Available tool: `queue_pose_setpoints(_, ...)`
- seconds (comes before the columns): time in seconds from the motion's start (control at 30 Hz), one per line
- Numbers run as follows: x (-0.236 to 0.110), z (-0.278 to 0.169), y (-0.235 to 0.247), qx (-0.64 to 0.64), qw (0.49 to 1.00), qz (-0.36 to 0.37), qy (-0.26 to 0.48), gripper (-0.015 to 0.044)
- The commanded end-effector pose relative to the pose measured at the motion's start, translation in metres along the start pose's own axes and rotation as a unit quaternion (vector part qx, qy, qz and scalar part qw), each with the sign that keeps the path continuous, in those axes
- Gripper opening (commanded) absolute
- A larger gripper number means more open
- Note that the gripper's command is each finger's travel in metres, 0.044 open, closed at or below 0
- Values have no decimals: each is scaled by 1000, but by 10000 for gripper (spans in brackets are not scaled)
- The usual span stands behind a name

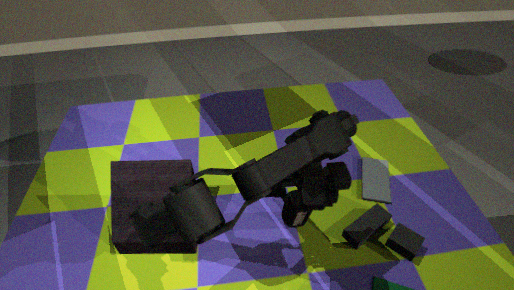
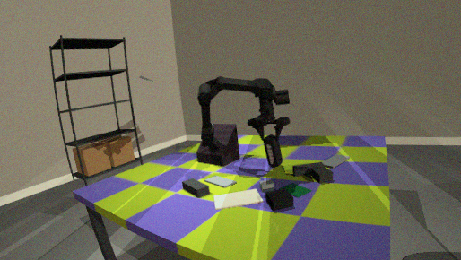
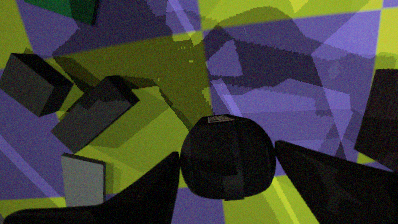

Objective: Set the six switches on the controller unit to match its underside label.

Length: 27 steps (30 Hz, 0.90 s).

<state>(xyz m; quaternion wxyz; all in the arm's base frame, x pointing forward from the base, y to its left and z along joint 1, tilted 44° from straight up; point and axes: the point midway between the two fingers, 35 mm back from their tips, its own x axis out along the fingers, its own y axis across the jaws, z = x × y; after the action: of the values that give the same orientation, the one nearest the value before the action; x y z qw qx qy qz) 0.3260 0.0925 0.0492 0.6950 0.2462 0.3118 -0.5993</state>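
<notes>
The dark grey controller unit hangs end-down in the air above the checkered bench. My gripper grips it from both sides near its upper end, well clear of the bench. In the wrist view I look along the unit's rounded end, and only a sliver of the pale label shows at its far edge. The label also shows at its lower end in the top view. The squares cannot be read. The switches are hidden.
Two dark blocks and a grey plate lie right of the gripper. A green part lies at the front. The arm's base stands to the left. A shelf rack stands beyond the bench.
</notes>
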Motion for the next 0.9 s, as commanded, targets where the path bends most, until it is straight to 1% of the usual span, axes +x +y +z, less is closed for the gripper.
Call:
queue_pose_setpoints(0.0,4,5,-1,-3,1000,-3,-4,338)
queue_pose_setpoints(0.87,9,25,-1,-3,1000,-3,-5,338)
